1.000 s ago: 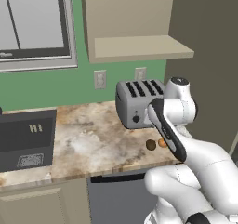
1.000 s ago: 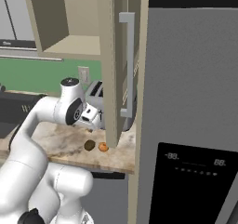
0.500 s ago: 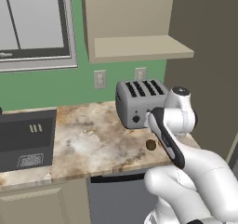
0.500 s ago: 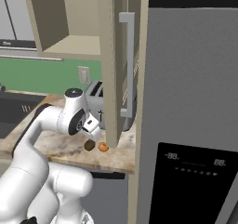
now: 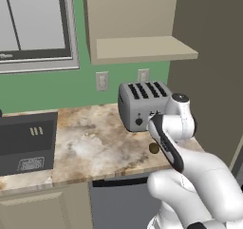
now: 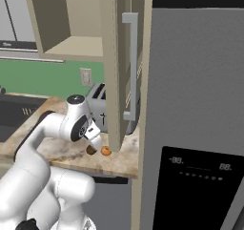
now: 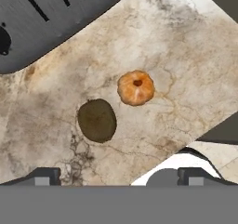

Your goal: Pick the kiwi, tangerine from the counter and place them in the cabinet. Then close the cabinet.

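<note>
The dull brown kiwi (image 7: pixel 96 120) and the orange tangerine (image 7: pixel 135 87) lie close together on the marbled counter (image 7: pixel 186 46), just in front of the toaster. My gripper (image 7: pixel 118 176) hangs above them, open, with its fingertips (image 7: pixel 44 176) wide apart and nothing between them. From the right, the gripper (image 6: pixel 95 141) sits just above the kiwi (image 6: pixel 90 150) and the tangerine (image 6: pixel 106 151). From the left, the kiwi (image 5: pixel 154 148) shows beside my forearm, which hides the tangerine. The cabinet (image 5: pixel 142 47) stands open above, its shelf bare, and its door (image 6: pixel 116 67) swings out.
A silver toaster (image 5: pixel 144 104) stands behind the fruit. The open door's bar handle (image 6: pixel 129 67) hangs right of my hand, next to a tall grey fridge (image 6: pixel 190 129). A dark sink (image 5: pixel 23 142) sits at the counter's left end. The counter edge (image 6: pixel 105 169) runs close to the fruit.
My hand has come down toward the counter over the fruit. My forearm now covers the tangerine in the left base view. The fruit has not moved.
</note>
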